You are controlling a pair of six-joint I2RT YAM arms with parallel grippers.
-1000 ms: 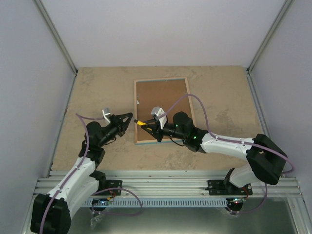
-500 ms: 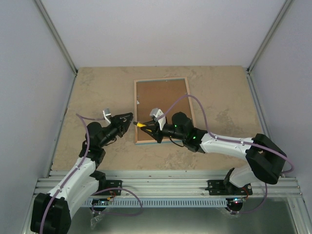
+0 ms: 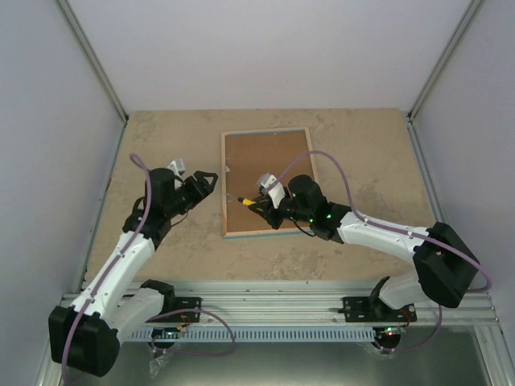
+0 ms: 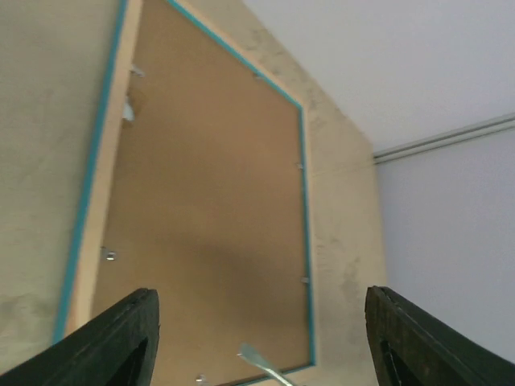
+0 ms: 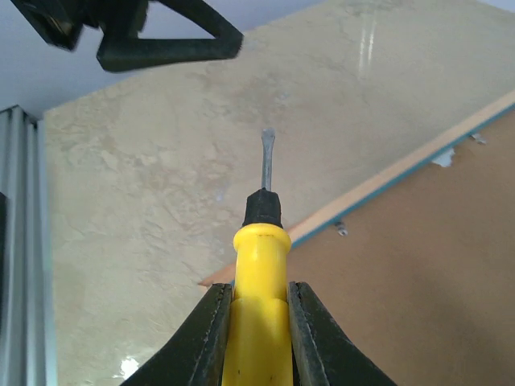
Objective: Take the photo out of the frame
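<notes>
We are seeing the large rectangular picture frame with thin turquoise border, light wood rim and brown fibreboard back [image 3: 267,181] lying flat and back-up on the beige mottled stone-look table [image 3: 161,137], around the middle and toward the far side. The photo is hidden; only the fibreboard is showing. Small metal tabs [image 4: 109,256] are sitting along the inner edge of the frame [image 4: 201,201], and a pale metal hanger clip [image 4: 127,108] is showing near its far left side.

The right gripper [image 3: 261,203] is hanging over the near left part of the frame, clenched on a yellow-handled flat-blade screwdriver [image 3: 251,201]. In the right wrist view the right gripper [image 5: 259,322] is pinching the yellow handle between both fingers [image 5: 213,330]. The screwdriver [image 5: 259,257], with its black collar and grey blade, is pointing out toward the frame's left rim [image 5: 426,233] and the table beyond. We cannot tell whether the blade tip is touching anything. That tip is also poking into the bottom of the left wrist view [image 4: 257,358].

The left gripper [image 3: 211,183] is hovering over the table just beside the frame's left edge, apart from it, with jaws spread wide, released and gripping nothing. In its own view the left gripper [image 4: 261,293] is showing both black fingertips [image 4: 129,334] far apart with the frame back between them. It is also showing at the top left of the right wrist view [image 5: 161,40].

Purple cables [image 3: 330,169] are looping along both arms.
</notes>
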